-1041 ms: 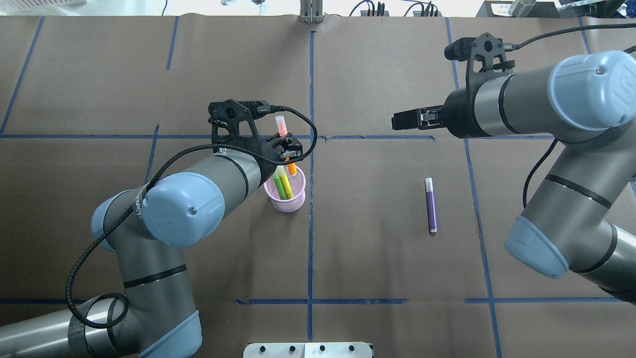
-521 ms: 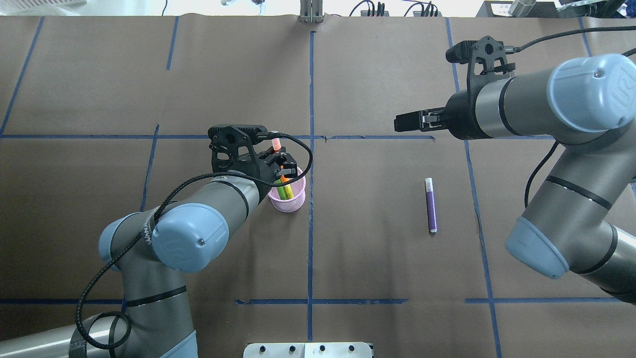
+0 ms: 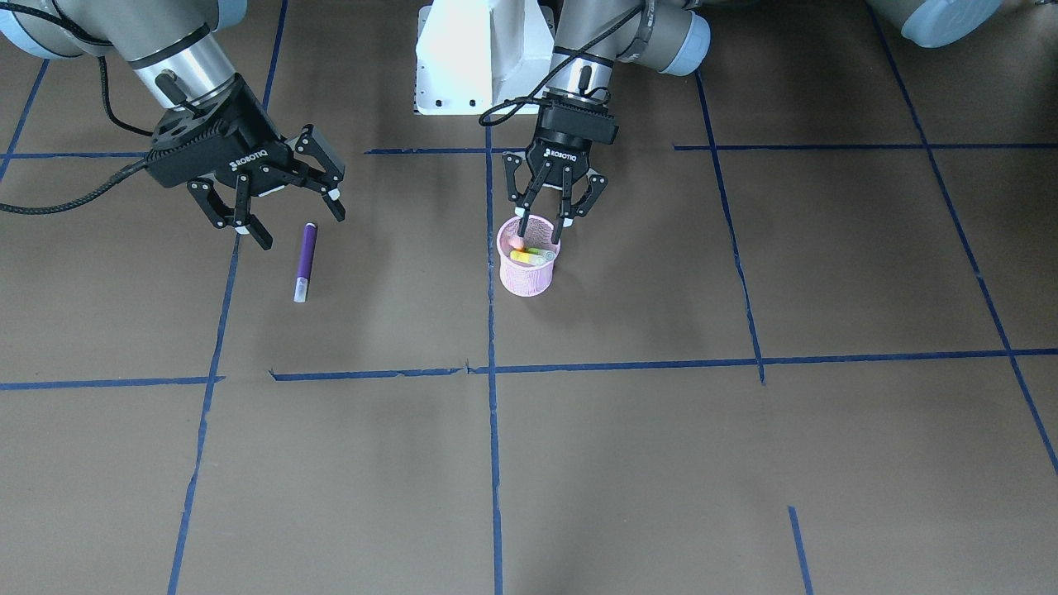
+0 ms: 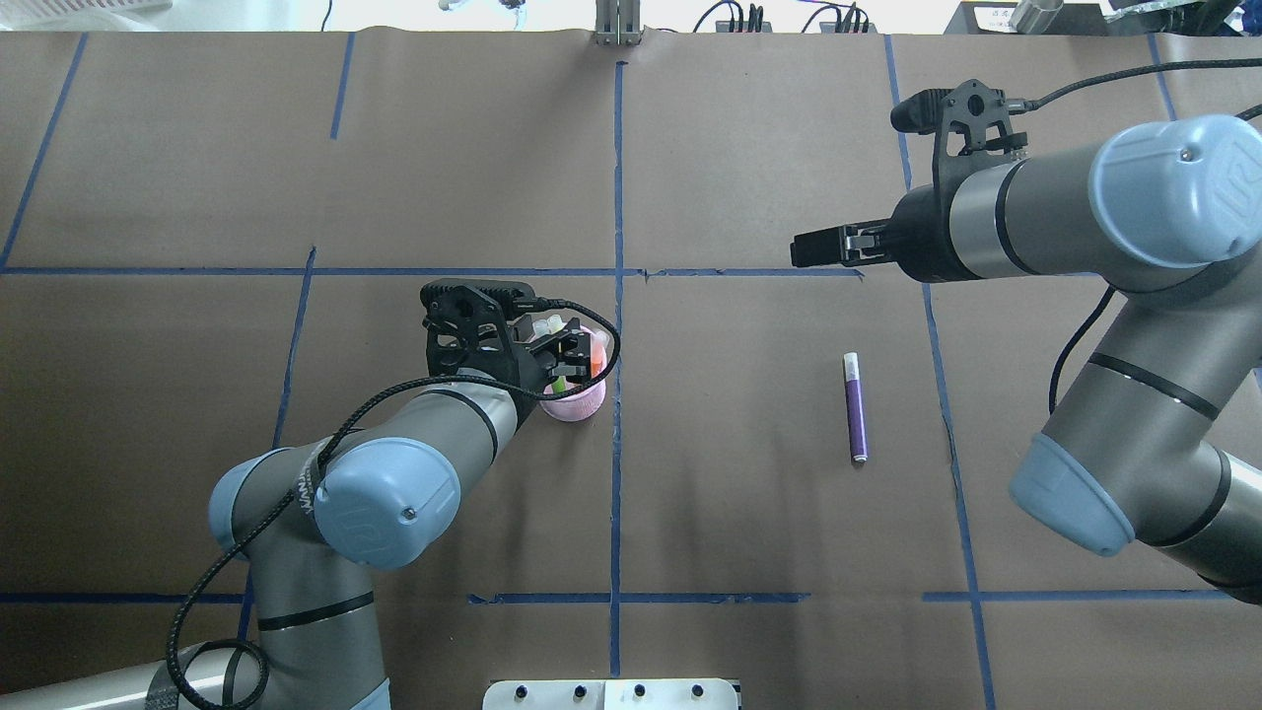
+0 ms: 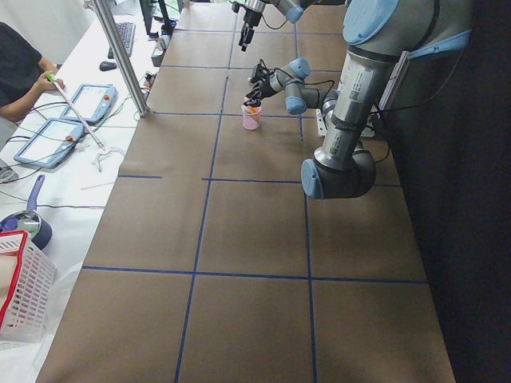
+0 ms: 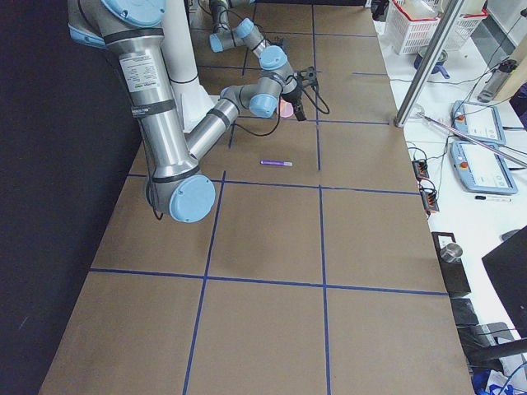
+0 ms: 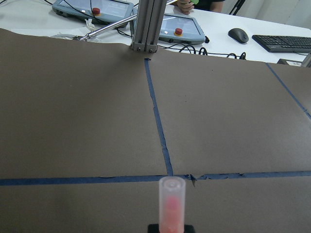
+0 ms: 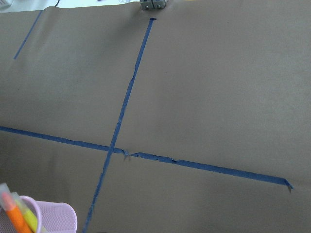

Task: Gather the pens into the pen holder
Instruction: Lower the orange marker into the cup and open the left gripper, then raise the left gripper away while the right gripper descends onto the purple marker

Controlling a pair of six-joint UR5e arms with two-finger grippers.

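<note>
The pink mesh pen holder (image 3: 527,277) stands near the table's middle, also in the overhead view (image 4: 577,402). It holds green and yellowish pens (image 3: 533,256) and an orange pen (image 3: 517,242). My left gripper (image 3: 546,223) points down into the holder's mouth with its fingers apart around the orange pen's cap (image 7: 172,204). A purple pen (image 4: 856,409) lies flat on the paper, cap toward the far side. My right gripper (image 3: 291,223) is open and empty, hovering well above the table.
Brown paper with blue tape lines (image 4: 617,444) covers the table. A white base plate (image 3: 483,58) sits at the robot's side. Operators' tablets and a metal post (image 7: 148,24) stand past the far edge.
My left gripper came down with the orange pen until the pen sank into the holder, and its fingers now stand apart. The right arm hardly moved.
</note>
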